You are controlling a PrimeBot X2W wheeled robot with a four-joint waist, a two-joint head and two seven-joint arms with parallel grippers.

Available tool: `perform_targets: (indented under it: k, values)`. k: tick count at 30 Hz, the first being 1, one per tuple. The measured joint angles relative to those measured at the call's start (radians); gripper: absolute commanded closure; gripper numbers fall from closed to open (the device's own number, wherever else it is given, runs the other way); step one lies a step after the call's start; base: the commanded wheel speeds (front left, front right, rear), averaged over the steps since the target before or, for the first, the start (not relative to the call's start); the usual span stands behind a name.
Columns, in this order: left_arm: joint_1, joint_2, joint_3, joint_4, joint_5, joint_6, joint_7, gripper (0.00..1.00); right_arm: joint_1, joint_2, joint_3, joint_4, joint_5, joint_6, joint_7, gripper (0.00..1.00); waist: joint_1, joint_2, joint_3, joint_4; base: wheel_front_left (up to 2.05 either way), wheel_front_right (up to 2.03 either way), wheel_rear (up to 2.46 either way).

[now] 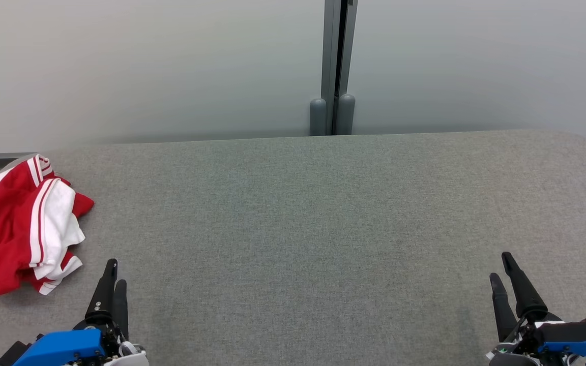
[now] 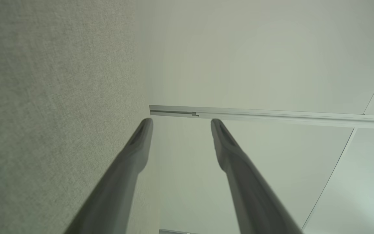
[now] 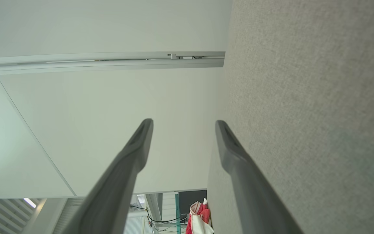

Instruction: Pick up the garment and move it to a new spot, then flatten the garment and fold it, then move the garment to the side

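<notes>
Mostly we see a broad grey table with a cloth-like surface, which takes up the lower half of the head view and has a rounded far right corner. Behind it stands a pale, plain wall. A red garment with white panels and thin white stripes lies crumpled in a loose heap at the table's far left edge, partly cut off by the side of the view. In the right wrist view it shows as a small red and white bundle far away at the table's end. A narrow grey post divides the wall just right of centre and meets the table's back edge. Our left gripper rests at the lower left, near the garment but not touching it, and our right gripper rests at the lower right, well apart from it. Both are turned on their sides beside the table surface. In each wrist view the two dark fingers stand clearly apart with nothing between them.
</notes>
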Motion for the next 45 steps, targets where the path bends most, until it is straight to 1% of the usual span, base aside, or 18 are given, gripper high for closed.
perform_targets:
  k: [3,8,20,26,35,44,45]
  values:
    - [0.003,-0.002,-0.002,-0.010,0.004,0.000,-0.015,0.00,0.002,0.000,0.008,-0.006,-0.009,0.000,-0.013,0.00,0.0000,0.0000,0.000,0.000,0.00,0.00,0.00]
    - [0.003,-0.002,-0.004,-0.033,0.040,0.000,-0.040,0.00,0.002,0.000,0.020,-0.023,-0.047,0.000,-0.039,0.00,0.0000,0.0000,0.001,0.001,0.00,0.00,0.00]
    - [0.003,-0.002,-0.001,-0.083,0.210,0.006,-0.093,0.00,0.009,0.000,0.040,-0.075,-0.236,0.000,-0.093,0.00,0.0000,0.0000,0.001,0.002,0.00,0.00,0.00]
    - [0.003,-0.002,-0.008,-0.112,0.325,0.023,-0.116,0.00,0.016,-0.001,0.058,-0.102,-0.343,0.000,-0.115,0.00,0.0000,0.0000,0.001,0.003,0.00,0.00,0.00]
    - [0.003,-0.001,-0.036,-0.138,0.538,0.041,-0.149,0.00,0.018,-0.001,0.083,-0.132,-0.487,0.000,-0.149,0.00,0.0000,0.0000,0.003,0.005,0.00,0.00,0.00]
    - [0.004,0.000,-0.049,-0.161,0.702,0.053,-0.181,0.00,0.022,-0.001,0.101,-0.151,-0.628,0.000,-0.181,0.00,0.0000,0.0000,0.002,0.007,0.00,0.00,0.00]
    - [0.004,0.000,-0.051,-0.165,0.733,0.057,-0.187,0.00,0.023,-0.002,0.105,-0.151,-0.656,0.000,-0.188,0.00,0.0000,0.0000,0.002,0.007,0.00,0.00,0.00]
